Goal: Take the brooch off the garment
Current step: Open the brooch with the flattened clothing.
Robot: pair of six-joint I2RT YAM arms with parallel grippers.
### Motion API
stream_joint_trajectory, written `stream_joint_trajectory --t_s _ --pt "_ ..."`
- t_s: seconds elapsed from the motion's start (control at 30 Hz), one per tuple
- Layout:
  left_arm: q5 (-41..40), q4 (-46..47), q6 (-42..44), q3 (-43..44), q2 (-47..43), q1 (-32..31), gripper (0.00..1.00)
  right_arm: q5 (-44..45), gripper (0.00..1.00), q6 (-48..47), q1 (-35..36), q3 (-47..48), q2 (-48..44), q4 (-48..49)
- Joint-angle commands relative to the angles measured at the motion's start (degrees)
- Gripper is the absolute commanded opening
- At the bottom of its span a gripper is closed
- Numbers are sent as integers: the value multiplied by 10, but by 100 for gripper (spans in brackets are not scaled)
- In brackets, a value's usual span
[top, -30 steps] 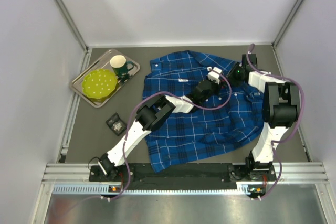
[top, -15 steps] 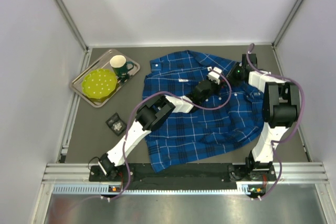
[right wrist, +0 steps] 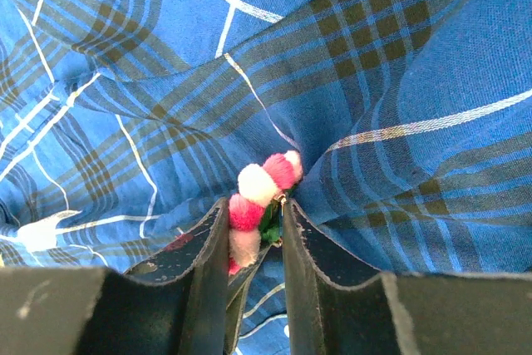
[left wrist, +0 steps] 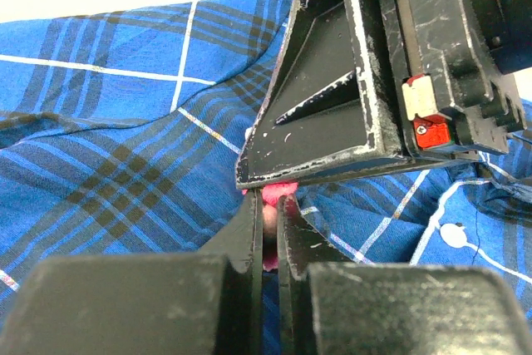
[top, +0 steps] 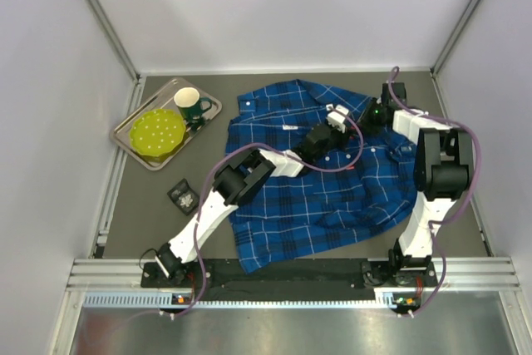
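One grey worktop [top: 150, 230] is carrying the whole scene, and most of it is lying under the blue plaid shirt [top: 332, 197], spread open with its collar toward the far edge. Both arms are reaching in over it: the left arm [top: 208, 214] is stretching diagonally across the cloth, the right arm [top: 440, 172] is bending in from its own side, and they are meeting near the placket. Off to the left, well apart, a metal tray [top: 133, 145] is holding a yellow-green plate [top: 158, 132] and a green mug [top: 191, 106], with a small black box [top: 183, 195] sitting beside it.

Now the close work. The right pincer [right wrist: 253, 205] is standing narrow with the pink-and-white pompom brooch [right wrist: 262, 184] filling the gap between its fingers, cloth puckering around it. The left pincer [left wrist: 268, 197] is squeezed almost flat, a sliver of pink showing between its fingers; whether it is nipping the brooch's edge or the fabric beneath, I cannot tell. A white button [left wrist: 453, 234] is lying just beside the action.

I reckon this is the pull-off step, with nothing freed yet. Doing it well is looking like a matter of the left side pinning the cloth down while the right draws the brooch straight along its pin, not sideways, so the weave is not tearing and the shirt is not lifting with it. A grip on the soft pompoms alone is risking a slip.

No brand, label or writing is showing clearly enough to read.
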Motion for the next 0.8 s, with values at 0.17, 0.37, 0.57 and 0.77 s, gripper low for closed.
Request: stream_joint_trajectory --t_s 0.17,0.37,0.57,0.77 --pt "138 -91 -45 51 -18 -7 0 -26 0 -81 33 71 8 -25" --pt "200 -166 -82 91 -7 5 0 -42 0 -125 39 70 9 -29" --pt "241 -208 -137 129 13 28 0 -23 0 -147 60 68 5 -26" --pt "242 -201 -151 121 13 29 0 -20 0 -138 58 62 2 -12"
